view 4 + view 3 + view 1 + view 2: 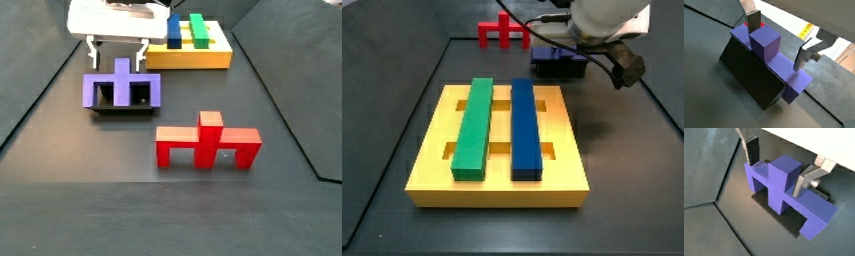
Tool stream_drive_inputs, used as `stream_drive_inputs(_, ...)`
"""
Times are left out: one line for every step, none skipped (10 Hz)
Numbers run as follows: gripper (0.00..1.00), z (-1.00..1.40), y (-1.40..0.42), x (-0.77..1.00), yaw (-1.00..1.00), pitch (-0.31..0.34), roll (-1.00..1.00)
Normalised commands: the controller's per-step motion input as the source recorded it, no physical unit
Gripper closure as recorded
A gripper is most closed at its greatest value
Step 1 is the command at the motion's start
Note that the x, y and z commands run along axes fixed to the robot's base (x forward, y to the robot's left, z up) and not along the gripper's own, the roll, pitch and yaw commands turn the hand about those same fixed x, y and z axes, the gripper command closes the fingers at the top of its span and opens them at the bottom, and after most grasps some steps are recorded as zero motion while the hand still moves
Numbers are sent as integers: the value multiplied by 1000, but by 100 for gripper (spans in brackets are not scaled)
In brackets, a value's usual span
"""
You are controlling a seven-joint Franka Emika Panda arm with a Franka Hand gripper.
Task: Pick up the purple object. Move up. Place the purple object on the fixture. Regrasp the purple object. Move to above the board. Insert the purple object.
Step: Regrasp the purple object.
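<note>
Half the fixture (123,108) hides behind purple object (122,88), gripper (115,52) above.

Even overhead light, all views bright. Dark matte worktop (623,150) shows soft sheen, no hard glare. Yellow board (436,150) vividly lit; faint shadow along its near edge. Purple object (784,190) has bright top faces, darker sides. In first wrist view, background beyond worktop overexposed white. Hand (777,165) hangs over purple object, its fingers (753,150) slightly soft. Both side views sharp, mild tilt toward edges.
</note>
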Motion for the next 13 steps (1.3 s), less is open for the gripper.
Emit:
stream_drive_inputs(0, 0, 0, 0, -149, 34, 20)
stream_drive_inputs(0, 0, 0, 0, -74, 0, 0)
stream_drive_inputs(0, -71, 0, -9, -66, 0, 0)
stream_drive_inputs(0, -40, 0, 0, -49, 0, 0)
stream_drive_inputs(0, -40, 0, 0, -49, 0, 0)
stream_drive_inputs(0, 0, 0, 0, -23, 20, 0)
stream_drive_inputs(0, 0, 0, 0, 0, 0, 6)
stream_drive_inputs(0, -74, 0, 0, -29, 23, 97)
stream_drive_inputs(0, 0, 0, 0, -31, 9, 40)
stream_drive_inputs(0, 0, 0, -23, -37, 0, 43)
stream_drive_inputs(0, 0, 0, 0, -31, 0, 17)
stream_drive_inputs(0, 0, 0, 0, 0, 0, 0)
stream_drive_inputs(100, 0, 0, 0, 0, 0, 0)
